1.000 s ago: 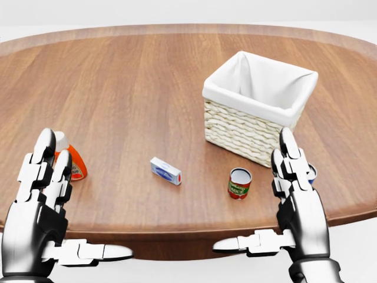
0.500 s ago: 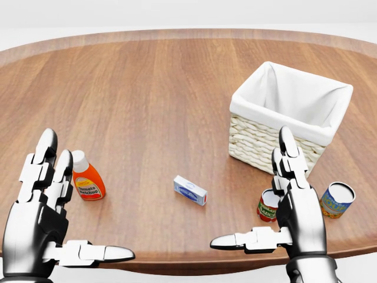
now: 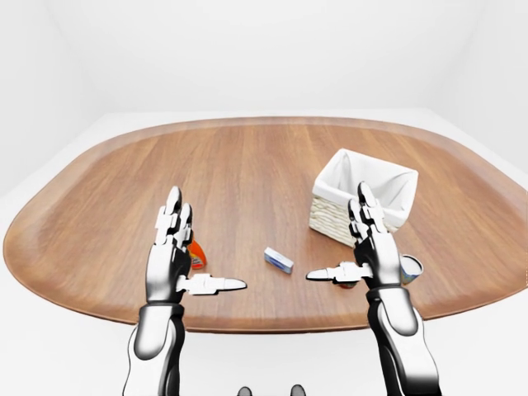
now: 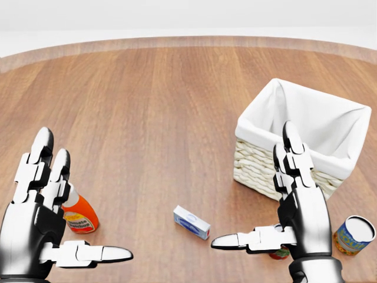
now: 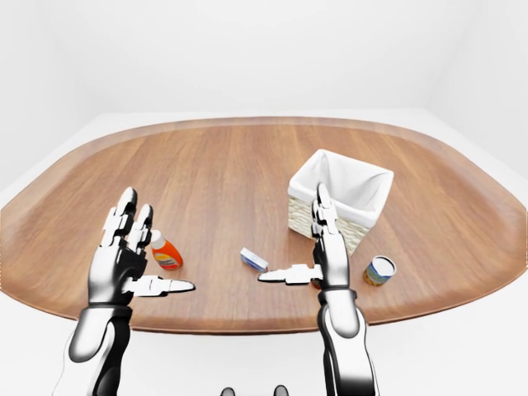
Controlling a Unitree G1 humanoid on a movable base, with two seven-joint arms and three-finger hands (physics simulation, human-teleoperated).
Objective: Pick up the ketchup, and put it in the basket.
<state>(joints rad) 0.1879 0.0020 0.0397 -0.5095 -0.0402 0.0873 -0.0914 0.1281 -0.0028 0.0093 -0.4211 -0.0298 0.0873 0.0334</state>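
The ketchup (image 4: pixel 81 216) is a small orange-red bottle with a white cap. It stands upright on the wooden table (image 4: pixel 147 106) at the lower left of the head view, partly hidden behind my left hand (image 4: pixel 59 200). That hand is open and empty, fingers up and thumb out to the right, just left of and above the bottle. The wicker basket (image 4: pixel 254 168) with a white cloth lining stands at the right. My right hand (image 4: pixel 283 215) is open and empty, held in front of the basket's near wall.
A small white and blue box (image 4: pixel 191 221) lies between my hands. A red can (image 4: pixel 279 253) shows under my right thumb. A blue and yellow can (image 4: pixel 353 234) stands at the lower right. The table's near edge runs below my hands in the eye views.
The whole picture has shifted: the camera has moved in toward the table, so the basket, bottle, box and cans sit lower and larger in view. Both hands keep the same open pose.
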